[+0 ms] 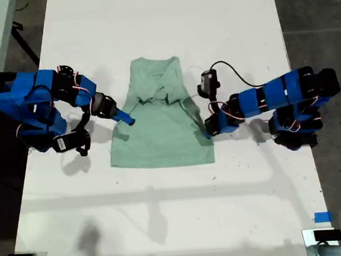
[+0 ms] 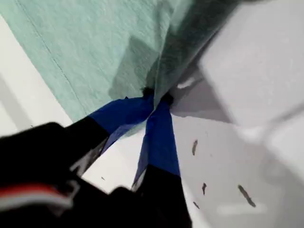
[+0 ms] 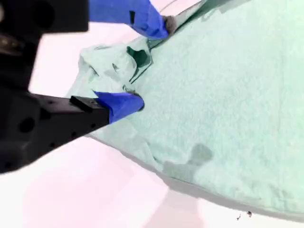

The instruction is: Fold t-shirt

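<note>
My first gripper (image 2: 156, 102) pinches the t-shirt (image 1: 161, 125) edge; my second gripper (image 3: 152, 64), fingers spread, straddles bunched sleeve. Close second before lifting together.

— What carries the scene?
— A long white desk (image 1: 163, 23), lit from above, with soft shadows and small dark specks.
— And around it?
— Dark grey floor (image 1: 315, 24) on both sides; a blue tape scrap (image 1: 322, 217) at the exterior view's lower right.
</note>
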Available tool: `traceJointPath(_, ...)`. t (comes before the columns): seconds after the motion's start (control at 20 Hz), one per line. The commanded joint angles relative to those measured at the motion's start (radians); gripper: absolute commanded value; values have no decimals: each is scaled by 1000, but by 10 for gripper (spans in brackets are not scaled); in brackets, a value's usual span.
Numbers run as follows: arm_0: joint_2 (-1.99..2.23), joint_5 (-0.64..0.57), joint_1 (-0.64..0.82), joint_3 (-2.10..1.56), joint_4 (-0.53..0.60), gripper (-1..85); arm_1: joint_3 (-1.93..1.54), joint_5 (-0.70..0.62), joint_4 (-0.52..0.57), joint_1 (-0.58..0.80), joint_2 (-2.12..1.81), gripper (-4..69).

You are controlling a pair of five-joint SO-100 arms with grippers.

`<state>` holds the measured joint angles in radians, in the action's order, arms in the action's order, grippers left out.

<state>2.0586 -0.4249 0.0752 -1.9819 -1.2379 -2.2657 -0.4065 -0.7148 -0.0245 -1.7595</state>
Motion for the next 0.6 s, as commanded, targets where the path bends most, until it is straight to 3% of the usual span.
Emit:
traceJointPath(0.0, 6, 9, -5, 5, 34, 246, 172, 14, -184, -35, -52, -15)
traceJointPath(0.2, 12, 14, -15, 5, 37, 244, 517, 74, -448, -57, 9, -15)
traceJointPath(0.55, 12, 20, -23, 3, 38, 242, 1080, 117, -454, -67, 525, -15)
